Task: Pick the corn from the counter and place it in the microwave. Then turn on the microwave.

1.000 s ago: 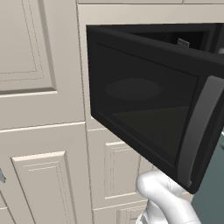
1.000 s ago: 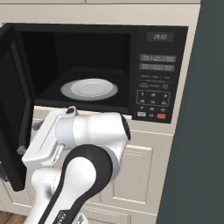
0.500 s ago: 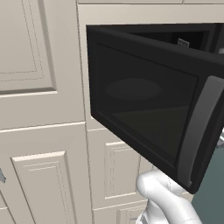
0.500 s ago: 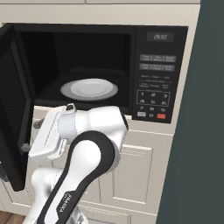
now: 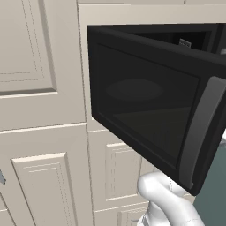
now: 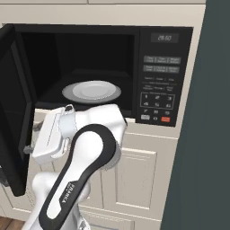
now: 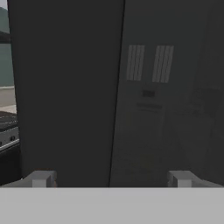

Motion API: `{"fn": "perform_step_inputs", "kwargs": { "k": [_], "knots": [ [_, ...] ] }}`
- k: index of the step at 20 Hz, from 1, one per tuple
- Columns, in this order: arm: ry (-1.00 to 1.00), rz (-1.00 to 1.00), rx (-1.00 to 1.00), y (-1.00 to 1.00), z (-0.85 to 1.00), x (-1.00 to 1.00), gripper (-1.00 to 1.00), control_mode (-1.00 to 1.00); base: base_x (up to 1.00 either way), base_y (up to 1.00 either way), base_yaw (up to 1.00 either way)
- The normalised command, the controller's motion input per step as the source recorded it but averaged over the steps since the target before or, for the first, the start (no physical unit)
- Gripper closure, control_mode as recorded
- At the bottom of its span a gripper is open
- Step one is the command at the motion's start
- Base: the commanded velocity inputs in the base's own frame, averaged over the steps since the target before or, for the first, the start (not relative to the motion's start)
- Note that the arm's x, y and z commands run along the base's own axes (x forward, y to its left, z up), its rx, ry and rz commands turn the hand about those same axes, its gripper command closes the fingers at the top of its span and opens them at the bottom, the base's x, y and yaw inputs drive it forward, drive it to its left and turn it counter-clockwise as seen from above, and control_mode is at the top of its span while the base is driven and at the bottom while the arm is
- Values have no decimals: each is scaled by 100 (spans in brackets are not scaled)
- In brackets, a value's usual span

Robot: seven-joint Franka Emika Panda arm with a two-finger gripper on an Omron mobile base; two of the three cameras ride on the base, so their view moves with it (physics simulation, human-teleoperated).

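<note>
left base view, microwave: the microwave [image 5: 150,101] is a big black box built into cream cabinets [image 5: 42,132], door [image 5: 145,110] swung wide open toward the camera, dark glass, long curved grey handle [image 5: 201,132] on its free edge.
left base view, arm: just a white bit of the arm [image 5: 165,201] poking up at the lower right, under the door's bottom corner.
right base view, microwave: cavity open, with a white plate [image 6: 92,91] sitting on the floor inside and nothing on it. Keypad [image 6: 158,90] on the right with a small display up top and a red button [image 6: 165,119] at the bottom.
right base view, arm: white arm bends up from the lower left, elbow in front of the cabinet below the microwave, wrist pointing left toward the open door's inner side.
hand view, hand: the hand [image 7: 111,179] has its two fingertips [image 7: 41,178] spread far apart at the bottom, nothing between them.
hand view, surroundings: facing dark panels close up, one with two small vent grilles [image 7: 148,63].
corn: can't tell where it is.
</note>
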Motion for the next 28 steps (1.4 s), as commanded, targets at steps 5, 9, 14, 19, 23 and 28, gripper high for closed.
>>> {"fn": "perform_step_inputs", "kwargs": {
  "k": [5, 9, 14, 19, 23, 28],
  "knots": [
    [-2, 5, -2, 10, -6, 4, -100, -100, 0, 0, 0],
    [-4, 5, -2, 12, -5, 0, -100, -100, 0, 0, 0],
    [-4, 4, -1, 14, -6, 0, -100, -100, 0, 0, 0],
    [-2, 4, 0, 14, -4, 0, -100, -100, 0, 0, 0],
    [0, 3, 0, 14, -5, 0, -100, -100, 0, 0, 0],
    [0, 2, 2, 10, -6, 0, -100, -100, 0, 0, 0]
  ]
}}
